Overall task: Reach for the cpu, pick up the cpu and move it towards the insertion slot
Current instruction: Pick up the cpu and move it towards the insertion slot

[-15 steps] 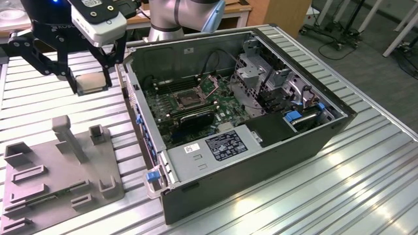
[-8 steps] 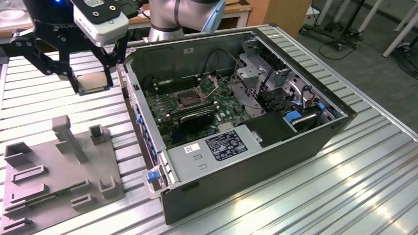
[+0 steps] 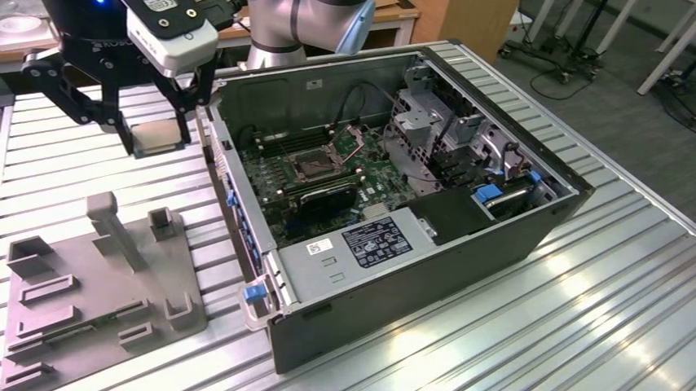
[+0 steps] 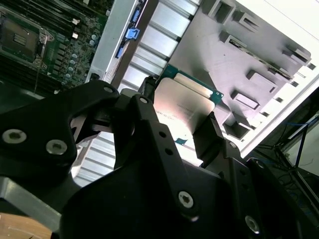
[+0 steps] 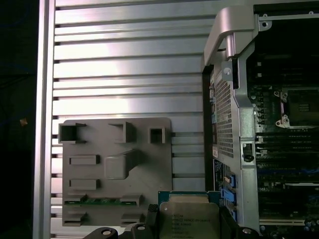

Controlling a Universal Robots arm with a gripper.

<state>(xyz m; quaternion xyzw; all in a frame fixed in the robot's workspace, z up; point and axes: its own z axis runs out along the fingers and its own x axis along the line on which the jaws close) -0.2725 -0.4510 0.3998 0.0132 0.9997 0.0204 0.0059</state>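
Black jaws clench the cpu by its edges, aloft beside the computer case.

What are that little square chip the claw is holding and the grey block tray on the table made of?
The cpu, gripped by the gripper, looks to have a brushed metal top: silvery-beige with a dull sheen, on a green board edge seen in the second wrist view. The grey tray looks like matte moulded plastic, flat grey with no shine, though painted metal can't be ruled out.
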